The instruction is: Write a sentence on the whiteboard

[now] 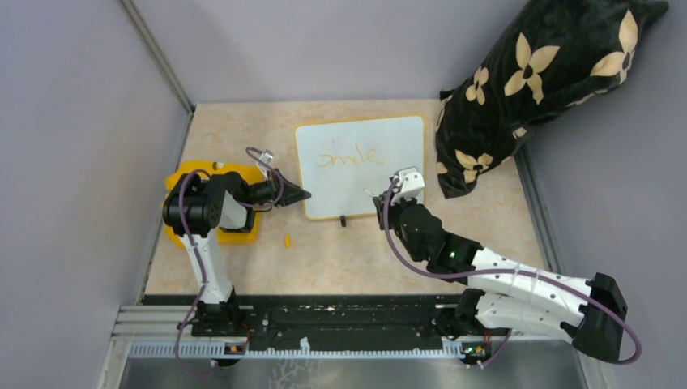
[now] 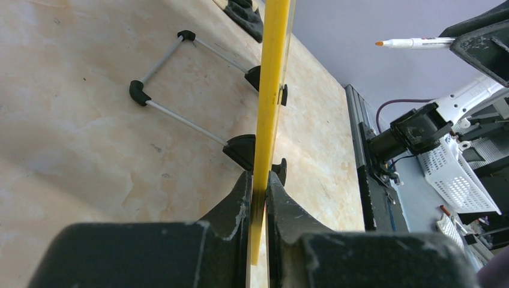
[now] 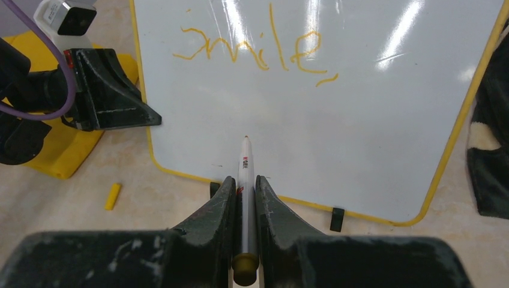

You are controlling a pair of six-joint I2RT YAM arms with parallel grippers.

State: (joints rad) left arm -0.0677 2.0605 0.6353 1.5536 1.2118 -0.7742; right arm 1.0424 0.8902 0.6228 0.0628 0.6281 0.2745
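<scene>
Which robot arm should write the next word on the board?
Right. The right hand grips the marker, tip aimed at the whiteboard below "smile". The left hand is clamping the whiteboard's edge.

My left arm (image 1: 206, 259) and right arm (image 1: 518, 284) pair black joints with white links; a purple cable (image 3: 73, 87) trails each; my black gripper fingers (image 3: 210, 222) look scuffed.

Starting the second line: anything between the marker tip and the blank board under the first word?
Nothing visible. The marker in the right hand points at bare whiteboard below the word; the left hand only clamps its edge.
</scene>
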